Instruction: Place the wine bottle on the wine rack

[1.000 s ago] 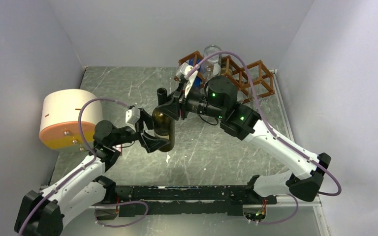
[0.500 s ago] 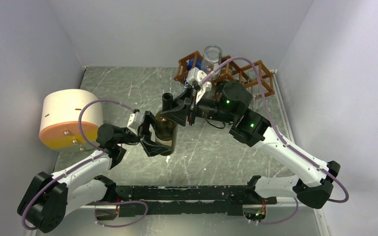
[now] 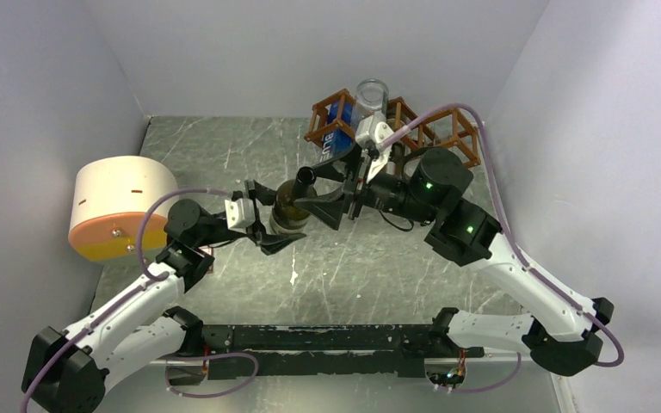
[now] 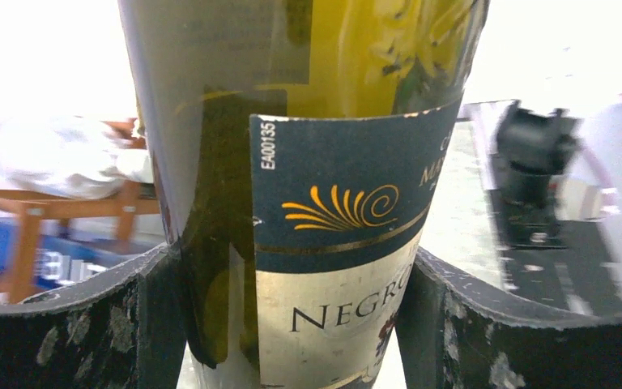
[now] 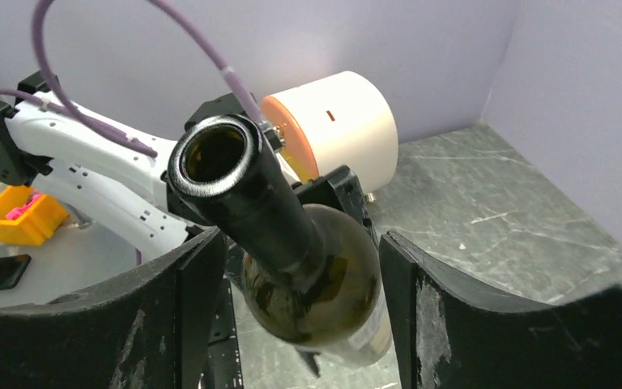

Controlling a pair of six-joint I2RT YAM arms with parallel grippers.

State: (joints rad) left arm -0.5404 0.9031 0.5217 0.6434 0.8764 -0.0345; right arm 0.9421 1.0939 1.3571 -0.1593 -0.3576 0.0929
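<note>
The wine bottle (image 3: 286,215), dark green glass with a navy and cream label, is held off the table, tilted with its neck toward the right arm. My left gripper (image 3: 271,219) is shut on its body; in the left wrist view both fingers (image 4: 154,324) press the bottle (image 4: 332,203) at the label. My right gripper (image 3: 320,196) is open, its fingers (image 5: 198,308) standing either side of the bottle's neck and shoulder (image 5: 308,267) with a gap on each side. The wine rack (image 3: 435,138), a reddish-brown wooden lattice, stands at the back right behind the right arm.
A clear glass jar (image 3: 370,96) and a blue item (image 3: 337,142) sit in the rack's left part. A cream cylinder with an orange base (image 3: 120,206) lies at the left wall. Grey walls close in the table on three sides.
The right gripper has opened off the bottle's neck and drawn back to the right. The left gripper has closed on the bottle's body. The bottle has turned nearer to upright.
</note>
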